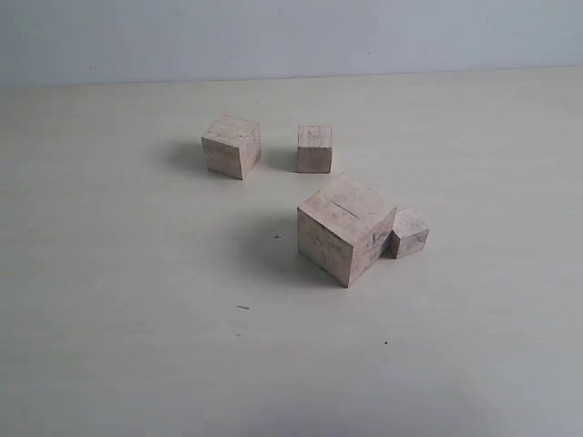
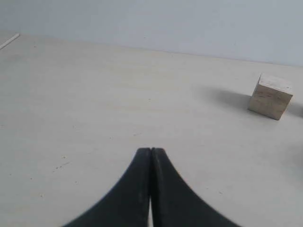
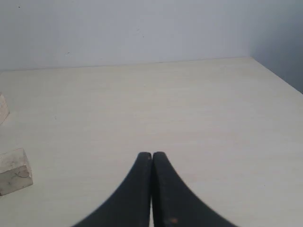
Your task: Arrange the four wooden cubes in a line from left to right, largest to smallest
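Four cubes sit on the pale matte surface (image 1: 137, 319), out of order. The largest pale light-wood cube (image 1: 346, 228), with a thin crack line across its top, lies right of the middle and nearest the exterior camera, one corner turned toward it. The smallest pale wood cube (image 1: 409, 233) touches its right-hand face. Farther back, well apart from that pair, stand the second-largest pale wood cube (image 1: 231, 146) on the left and the third pale wood cube (image 1: 314, 149) just to its right, with a gap between them. The coming move likely turns on this: the largest cube belongs at the left end, yet it lies on the right with the smallest against it, so shifting it may nudge the smallest. A cube has no long axis, but its diagonal set would call for a turned wrist. The left hand (image 2: 151, 152) has its black fingers pressed together, holding nothing; one cube lies ahead and off to one side, well apart. The right hand (image 3: 151, 155) is likewise pressed together and empty, with a small cube near it to one side, so the right arm is probably nearer the pair. Neither arm shows in the exterior view, and in the right wrist view another cube is cut off at the edge, so I cannot tell which it is.
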Robot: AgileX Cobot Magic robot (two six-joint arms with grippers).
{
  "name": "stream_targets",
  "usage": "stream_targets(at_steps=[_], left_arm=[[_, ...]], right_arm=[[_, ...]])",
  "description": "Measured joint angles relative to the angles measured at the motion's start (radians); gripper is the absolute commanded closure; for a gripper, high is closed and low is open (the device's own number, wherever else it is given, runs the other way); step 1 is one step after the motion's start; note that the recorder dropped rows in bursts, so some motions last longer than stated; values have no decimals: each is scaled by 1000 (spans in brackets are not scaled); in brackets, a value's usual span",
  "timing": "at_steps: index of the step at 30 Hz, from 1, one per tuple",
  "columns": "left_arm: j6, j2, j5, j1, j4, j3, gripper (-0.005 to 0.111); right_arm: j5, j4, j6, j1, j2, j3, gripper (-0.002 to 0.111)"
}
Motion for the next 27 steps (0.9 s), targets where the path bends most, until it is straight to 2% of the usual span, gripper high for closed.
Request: stream_targets(at_steps=[22,27], left_arm=[[0,0,0,0,0,0,107],[0,0,0,0,0,0,107]], right_arm=[[-2,0,0,0,0,0,108],[-111,79,0,0,0,0,108]])
